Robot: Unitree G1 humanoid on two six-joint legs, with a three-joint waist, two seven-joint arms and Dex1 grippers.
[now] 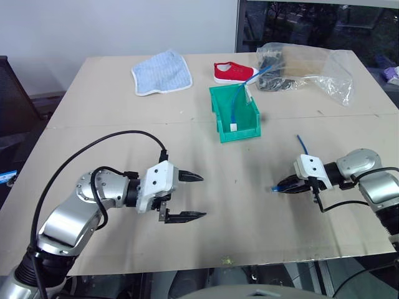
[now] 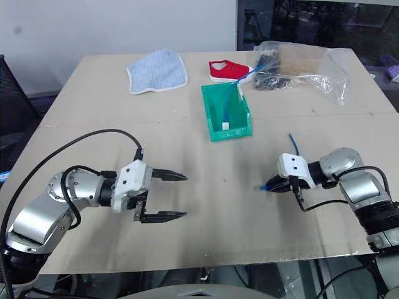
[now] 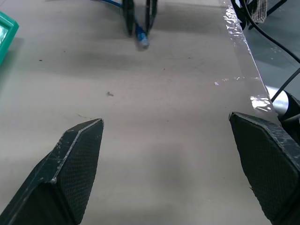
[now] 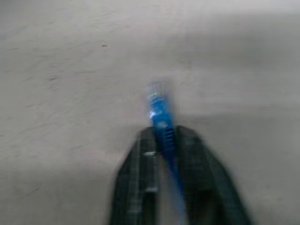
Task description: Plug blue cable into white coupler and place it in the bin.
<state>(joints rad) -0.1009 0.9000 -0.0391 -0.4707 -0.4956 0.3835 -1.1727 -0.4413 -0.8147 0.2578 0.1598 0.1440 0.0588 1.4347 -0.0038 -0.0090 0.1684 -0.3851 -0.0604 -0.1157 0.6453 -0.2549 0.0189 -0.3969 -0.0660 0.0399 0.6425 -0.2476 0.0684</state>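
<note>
No text, label, brand, number or sign can be read anywhere: nothing legible on the bin, the red shoe, the cloth, the plastic bag or the worktop

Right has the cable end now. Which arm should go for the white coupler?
Left. The left gripper hangs open and empty over the table, while the right gripper is shut on the blue cable near its plug. A small white block lies in the green bin; whether it is the coupler is unclear.
</note>
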